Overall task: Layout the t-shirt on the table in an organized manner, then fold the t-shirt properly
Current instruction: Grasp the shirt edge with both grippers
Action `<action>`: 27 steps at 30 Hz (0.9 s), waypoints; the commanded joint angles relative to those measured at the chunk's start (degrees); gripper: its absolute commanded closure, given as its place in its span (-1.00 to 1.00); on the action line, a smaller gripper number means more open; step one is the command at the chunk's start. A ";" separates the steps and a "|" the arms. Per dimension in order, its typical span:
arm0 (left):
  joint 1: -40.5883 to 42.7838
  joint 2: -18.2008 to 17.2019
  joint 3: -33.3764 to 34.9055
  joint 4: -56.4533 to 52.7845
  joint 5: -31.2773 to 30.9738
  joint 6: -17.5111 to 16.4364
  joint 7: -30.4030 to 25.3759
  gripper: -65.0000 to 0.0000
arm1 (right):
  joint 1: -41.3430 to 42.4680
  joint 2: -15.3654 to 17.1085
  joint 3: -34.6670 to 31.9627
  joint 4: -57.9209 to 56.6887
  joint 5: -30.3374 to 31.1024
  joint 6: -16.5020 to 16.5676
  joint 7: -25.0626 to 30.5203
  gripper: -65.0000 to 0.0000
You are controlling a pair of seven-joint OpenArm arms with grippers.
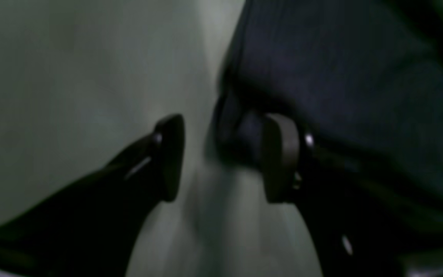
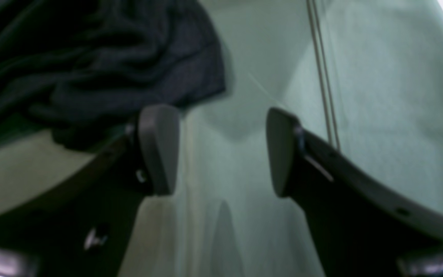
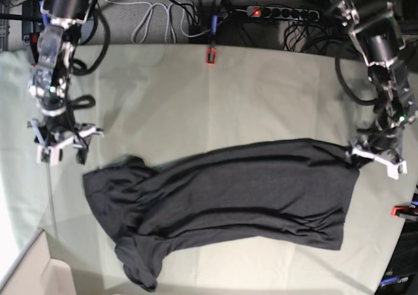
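Charcoal t-shirt (rumpled) sprawls across table.

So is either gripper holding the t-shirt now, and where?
Neither. The left gripper is open at the t-shirt corner; the right gripper is open over the table.

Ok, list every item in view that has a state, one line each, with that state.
t-shirt: spread lengthwise across the table, still wrinkled, one end bunched, not folded.
table: covered in pale creased cloth, shirt lying on it.
left gripper: open, at the shirt's edge, one finger against the fabric.
right gripper: open, holding nothing, over bare cloth beside the shirt.
red clamp: fastened at the table's far edge.
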 commanded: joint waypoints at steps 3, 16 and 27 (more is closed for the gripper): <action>-2.45 -1.08 3.13 -4.19 -0.44 -0.25 -3.78 0.04 | -3.02 0.23 0.33 3.70 0.67 0.35 1.54 -0.08; -6.23 -1.17 6.91 -15.09 -0.53 -0.25 -10.02 0.35 | -5.83 2.07 4.46 3.00 0.67 0.52 1.98 -0.09; -4.47 -3.63 3.66 -11.66 -1.14 -0.25 -5.01 0.99 | 12.98 5.77 3.67 -15.91 0.49 0.61 1.71 -0.09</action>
